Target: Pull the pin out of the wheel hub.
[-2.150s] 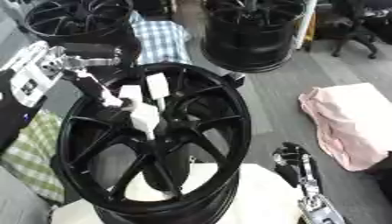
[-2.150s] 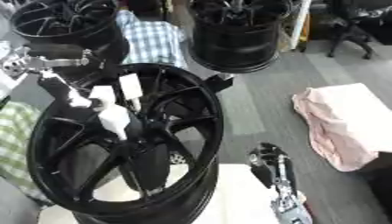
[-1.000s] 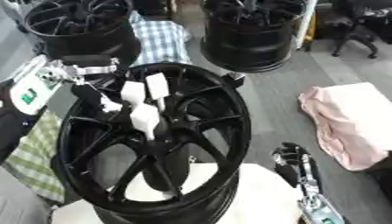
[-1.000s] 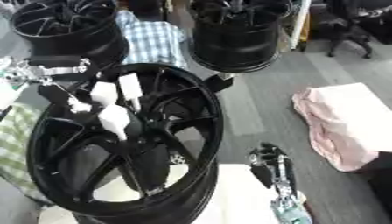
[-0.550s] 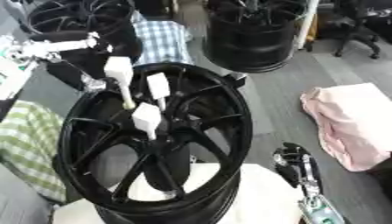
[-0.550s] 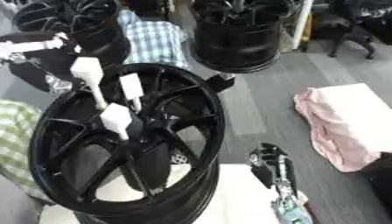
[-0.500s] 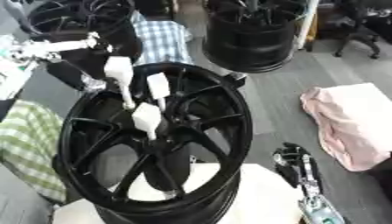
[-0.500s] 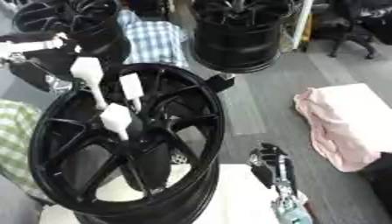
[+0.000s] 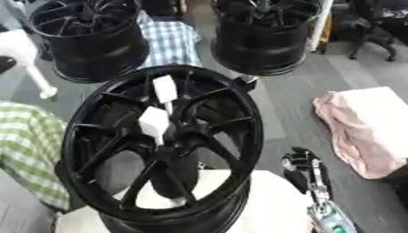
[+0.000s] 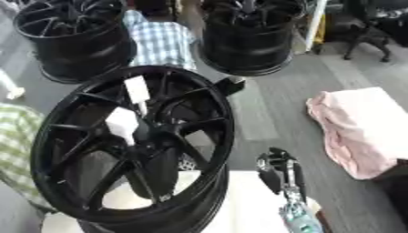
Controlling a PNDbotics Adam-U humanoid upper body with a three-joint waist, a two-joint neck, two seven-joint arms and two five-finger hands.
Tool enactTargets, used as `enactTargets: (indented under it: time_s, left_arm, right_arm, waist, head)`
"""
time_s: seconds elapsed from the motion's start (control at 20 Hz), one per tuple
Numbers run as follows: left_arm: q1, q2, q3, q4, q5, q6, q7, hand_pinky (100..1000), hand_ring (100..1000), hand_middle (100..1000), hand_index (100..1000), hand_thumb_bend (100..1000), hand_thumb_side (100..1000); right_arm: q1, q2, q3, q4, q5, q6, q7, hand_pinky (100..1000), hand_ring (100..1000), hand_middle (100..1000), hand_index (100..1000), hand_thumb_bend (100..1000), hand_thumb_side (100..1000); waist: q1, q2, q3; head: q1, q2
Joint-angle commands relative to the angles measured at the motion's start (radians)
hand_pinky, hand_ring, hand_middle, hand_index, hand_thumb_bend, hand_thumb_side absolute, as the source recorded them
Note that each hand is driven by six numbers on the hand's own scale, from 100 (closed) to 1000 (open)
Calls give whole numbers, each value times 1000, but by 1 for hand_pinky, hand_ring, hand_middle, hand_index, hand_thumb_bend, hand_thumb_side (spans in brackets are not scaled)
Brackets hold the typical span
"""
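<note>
The black wheel hub (image 9: 159, 145) stands tilted on a white pad, filling the middle of both views. Two white pins stay in its spokes, one near the top (image 9: 164, 88) and one by the centre (image 9: 154, 122). A third white pin (image 9: 28, 61) hangs in the air at the far left, clear of the rim, its thin end pointing down. Only a dark bit of my left hand (image 9: 5, 63) shows at the frame edge beside that pin. My right hand (image 9: 301, 164) rests at the lower right, fingers up and relaxed, holding nothing.
Two more black wheels stand behind, one at the back left (image 9: 88, 41) and one at the back centre (image 9: 267, 34). A checked cloth (image 9: 171, 41) lies between them and another (image 9: 28, 145) lies at the left. A pink cloth (image 9: 363, 127) lies on the grey floor at the right.
My left hand has drawn one white pin off the hub and carried it up and left to the frame edge. Two pins remain in the wheel. The right hand has not moved.
</note>
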State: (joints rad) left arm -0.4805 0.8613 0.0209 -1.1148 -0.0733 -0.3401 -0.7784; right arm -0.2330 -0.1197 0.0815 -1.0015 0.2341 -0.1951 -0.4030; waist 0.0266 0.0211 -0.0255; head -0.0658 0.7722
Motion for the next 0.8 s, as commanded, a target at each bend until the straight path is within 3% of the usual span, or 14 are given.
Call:
enactTargets:
  time_s: [0.05,0.25,0.4,0.8]
  left_arm:
    - [63,-27,92,86,-87,-36,11,771,741,741,871,498,564]
    - [169,-161,191,124,-181,20,229,767,745,750,883,569,660]
    - [225,-290,265,93,-144,85,397,737,710,712,855,541,691]
    - [297,-551,330,-100,-84,209,537,704,657,652,803,349,653]
  right_arm:
    - [-16,-17,-7,-16,-8,2,-7,732,687,641,775,100,328]
    - [-19,-17,-9,-19,-12,5,-9,732,687,641,775,100,328]
    - [-21,-19,-11,-19,-17,8,-10,732,687,641,775,100,329]
    - [-27,-9,-10,-19,-24,11,-7,732,687,642,775,100,331]
  waist:
    - [-2,-4,3]
    - [-8,1,8]
    - [-15,4,15]
    - [-32,8,12]
  head:
    - [-8,-5]
    - [-9,-7]
    - [-14,-12]
    - [3,-8]
